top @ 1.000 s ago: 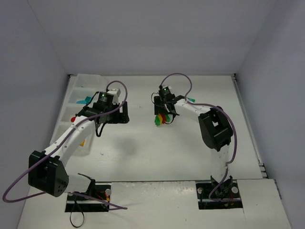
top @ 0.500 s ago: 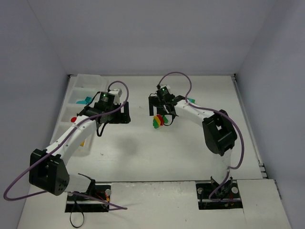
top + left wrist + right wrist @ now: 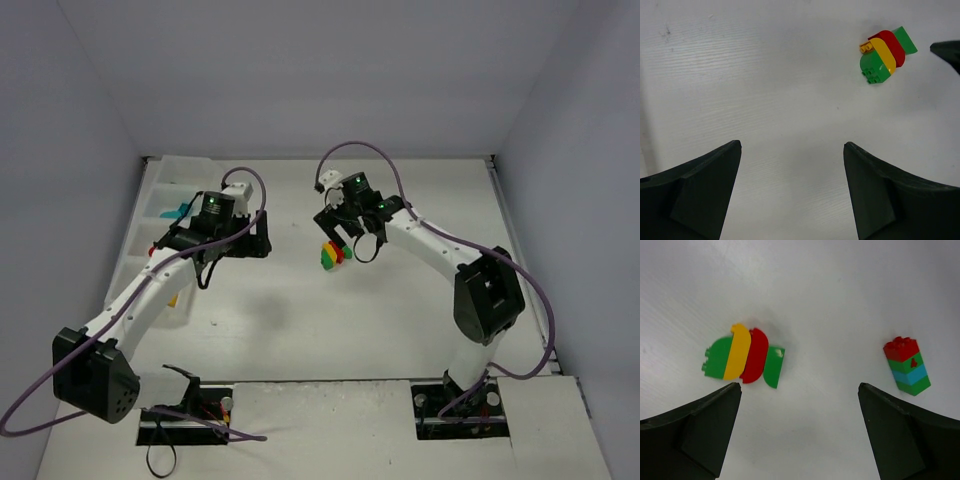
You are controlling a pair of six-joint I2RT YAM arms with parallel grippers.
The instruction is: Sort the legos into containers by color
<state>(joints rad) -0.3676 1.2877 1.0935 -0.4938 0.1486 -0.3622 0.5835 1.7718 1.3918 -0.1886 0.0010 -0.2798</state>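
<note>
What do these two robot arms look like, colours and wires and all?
Both the left arm and right arm have white shells with black joint housings. A purple cable loops along each, and a green light glows near each wrist. The left gripper and right gripper each end in two broad black wedge-shaped fingers.

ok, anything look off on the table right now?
Two things. The green-yellow-red-green clump lies on its side on the bare table, bricks still stuck together. A red-green-teal-green stack nearby is also unseparated. Both sit outside the tray.
</note>
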